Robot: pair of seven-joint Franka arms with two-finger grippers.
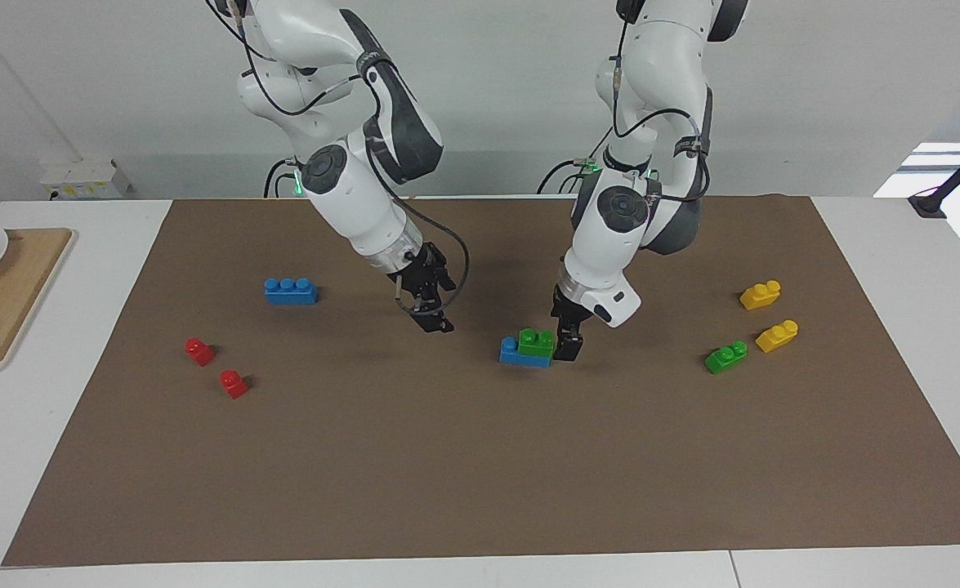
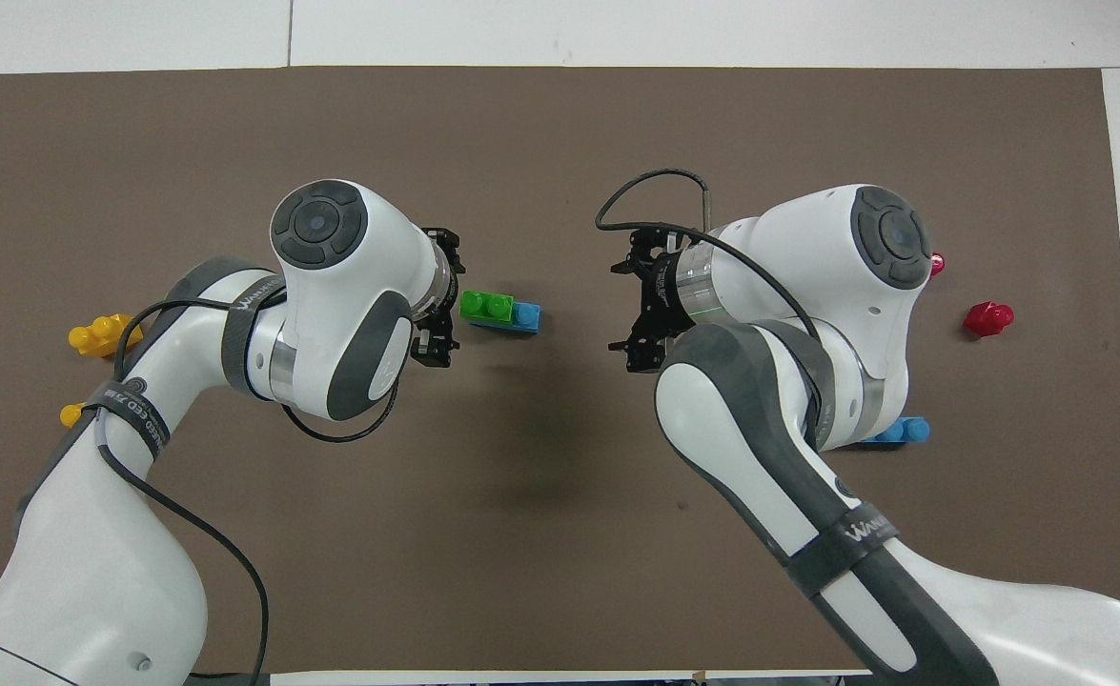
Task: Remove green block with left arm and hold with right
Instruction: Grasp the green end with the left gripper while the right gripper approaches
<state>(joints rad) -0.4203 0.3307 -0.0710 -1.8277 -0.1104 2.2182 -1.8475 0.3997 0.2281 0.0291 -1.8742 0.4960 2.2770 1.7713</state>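
The chunky bright green plastic block (image 1: 536, 343) sits on a blue plastic brick (image 1: 520, 354) mid-mat. My left gripper (image 1: 568, 349) stands just beside it, holding nothing; it is fully open. My right gripper (image 1: 433, 314) hangs empty over bare brown mat (image 1: 414, 474) nearby. Around: another blue brick (image 1: 291, 291), two red (image 1: 199, 351), two yellow (image 1: 761, 295), one slimmer green (image 1: 725, 357).

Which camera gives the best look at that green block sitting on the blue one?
The facing view: the green block shows its side and studs atop the blue brick. The overhead view shows only its top, beside the left gripper.
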